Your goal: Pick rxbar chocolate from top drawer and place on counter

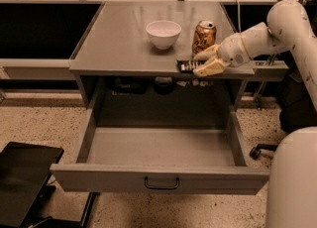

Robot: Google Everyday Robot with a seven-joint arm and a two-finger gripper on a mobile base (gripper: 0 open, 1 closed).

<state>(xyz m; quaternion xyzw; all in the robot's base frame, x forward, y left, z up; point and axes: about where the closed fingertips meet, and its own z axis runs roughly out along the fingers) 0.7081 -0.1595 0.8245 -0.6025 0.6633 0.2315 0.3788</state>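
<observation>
The rxbar chocolate point(187, 66) is a small dark bar with pale lettering. It lies flat at the front edge of the counter point(124, 43), just in front of a copper-coloured can point(203, 37). My gripper point(202, 62) reaches in from the right at counter height, its pale fingers point(210, 68) on either side of the bar's right end. The top drawer point(158, 178) is pulled fully out below, and its inside shows nothing in it.
A white bowl point(163, 33) stands on the counter left of the can. Dark side shelves flank the cabinet. A black object point(25, 182) lies on the floor at lower left. A chair wheel point(257, 151) sits at right. My white body fills the lower right corner.
</observation>
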